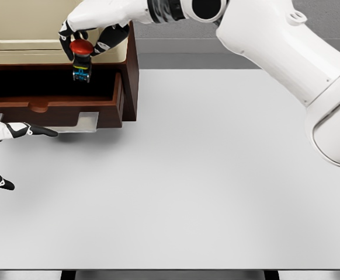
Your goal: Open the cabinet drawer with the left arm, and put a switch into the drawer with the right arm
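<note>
Head view: right hand [88, 41] fingers grasp the switch [81, 58] upright, directly above the open drawer [53, 96]; left hand [6, 146] below the drawer, fingers released.

We get one head view only. It looks down and forward over the table [217, 175], fairly close, cabinet [132, 70] upper left.

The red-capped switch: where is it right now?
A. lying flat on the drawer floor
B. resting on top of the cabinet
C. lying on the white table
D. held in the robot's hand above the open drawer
D: the right hand grips the red-capped switch by its top, hanging over the open drawer of the cabinet.
</note>
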Tool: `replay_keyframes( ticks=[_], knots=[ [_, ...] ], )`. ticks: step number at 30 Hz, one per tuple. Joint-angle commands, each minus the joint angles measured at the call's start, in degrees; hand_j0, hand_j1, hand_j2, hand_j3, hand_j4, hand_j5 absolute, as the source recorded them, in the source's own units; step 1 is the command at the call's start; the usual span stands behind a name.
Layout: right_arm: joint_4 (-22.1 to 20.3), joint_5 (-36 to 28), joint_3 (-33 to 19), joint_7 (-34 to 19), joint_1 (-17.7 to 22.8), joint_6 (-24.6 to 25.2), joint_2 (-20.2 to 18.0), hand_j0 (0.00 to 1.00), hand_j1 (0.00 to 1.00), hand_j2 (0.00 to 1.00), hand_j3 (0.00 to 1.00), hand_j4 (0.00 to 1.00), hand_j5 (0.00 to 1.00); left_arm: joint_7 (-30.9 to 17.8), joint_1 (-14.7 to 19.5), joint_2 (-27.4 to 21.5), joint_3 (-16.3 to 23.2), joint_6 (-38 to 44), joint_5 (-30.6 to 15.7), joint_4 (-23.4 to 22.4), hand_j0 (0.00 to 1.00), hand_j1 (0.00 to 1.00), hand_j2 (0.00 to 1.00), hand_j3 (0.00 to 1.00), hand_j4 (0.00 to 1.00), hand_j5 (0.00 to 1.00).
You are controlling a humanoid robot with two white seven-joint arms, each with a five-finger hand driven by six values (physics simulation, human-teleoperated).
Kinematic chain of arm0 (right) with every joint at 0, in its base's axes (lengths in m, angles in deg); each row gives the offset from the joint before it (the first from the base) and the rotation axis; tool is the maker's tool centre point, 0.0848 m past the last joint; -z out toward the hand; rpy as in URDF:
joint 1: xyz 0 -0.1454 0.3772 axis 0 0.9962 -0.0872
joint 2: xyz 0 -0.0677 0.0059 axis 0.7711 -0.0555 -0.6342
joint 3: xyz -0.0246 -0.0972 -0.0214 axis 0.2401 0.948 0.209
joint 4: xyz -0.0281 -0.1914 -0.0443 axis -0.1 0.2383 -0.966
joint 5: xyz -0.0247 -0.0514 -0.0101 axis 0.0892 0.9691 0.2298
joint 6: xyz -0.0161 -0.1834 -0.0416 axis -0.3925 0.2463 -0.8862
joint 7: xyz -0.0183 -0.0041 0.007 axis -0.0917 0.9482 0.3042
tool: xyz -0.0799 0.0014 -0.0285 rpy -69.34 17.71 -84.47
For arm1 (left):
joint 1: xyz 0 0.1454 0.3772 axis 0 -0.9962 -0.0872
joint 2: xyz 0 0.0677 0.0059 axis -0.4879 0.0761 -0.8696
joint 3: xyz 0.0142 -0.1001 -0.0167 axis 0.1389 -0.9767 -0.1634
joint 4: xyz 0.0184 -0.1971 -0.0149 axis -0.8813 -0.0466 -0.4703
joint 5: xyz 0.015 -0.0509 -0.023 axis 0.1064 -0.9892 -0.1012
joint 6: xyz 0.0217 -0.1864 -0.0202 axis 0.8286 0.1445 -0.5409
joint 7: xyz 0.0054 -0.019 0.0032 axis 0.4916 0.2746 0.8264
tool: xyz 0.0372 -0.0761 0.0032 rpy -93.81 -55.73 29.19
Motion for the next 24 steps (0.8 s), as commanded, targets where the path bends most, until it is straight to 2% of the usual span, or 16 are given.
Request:
replay_keyframes(
  ticks=[1, 4, 10, 20, 21, 24],
  knots=[
    [0.5, -0.4, -0.3, 0.0, 0.0, 0.2, 0.4, 0.55, 0.55, 0.55, 0.55, 0.55, 0.55, 0.0, 0.0, -0.1, -0.1, 0.1, -0.5, 0.0, 1.0, 1.0, 1.0, 1.0, 1.0, 1.0],
    [0.5, -0.4, -1.8, 0.1, 0.3, 0.2, 0.5, 0.68, 0.68, 0.68, 0.68, 0.68, 0.68, 0.0, 0.0, -0.1, -0.1, 0.1, -0.5, 0.0, 1.0, 1.0, 1.0, 1.0, 1.0, 1.0],
    [1.6, -0.4, -1.9, 0.2, 0.3, 0.2, 0.8, 0.77, 0.77, 0.77, 0.77, 0.77, 0.77, 0.0, 0.0, -0.1, -0.1, 0.1, -0.5, 0.0, 1.0, 1.0, 1.0, 1.0, 1.0, 1.0],
    [0.7, -0.4, -1.9, 0.2, 0.6, 0.2, 0.3, 0.79, 0.79, 0.79, 0.79, 0.79, 0.79, 0.1, 0.0, 0.6, -1.6, 0.1, -0.5, 1.0, 1.0, 1.0, 1.0, 1.0, 1.0, 1.0],
    [-0.7, -0.4, -2.0, 0.5, 0.5, 0.2, -0.5, 0.78, 0.78, 0.78, 0.78, 0.78, 0.78, 0.1, 0.1, 0.7, -2.1, 0.1, -0.5, 1.1, 1.0, 1.0, 1.0, 1.0, 1.0, 1.0],
    [-12.1, -0.3, -2.7, 0.9, 0.9, 0.2, -7.3, 0.79, 0.79, 0.79, 0.79, 0.79, 0.79, 0.0, 0.1, 0.7, -3.1, 0.1, -0.5, 1.1, 1.0, 1.0, 1.0, 1.0, 1.0, 1.0]
  ],
)
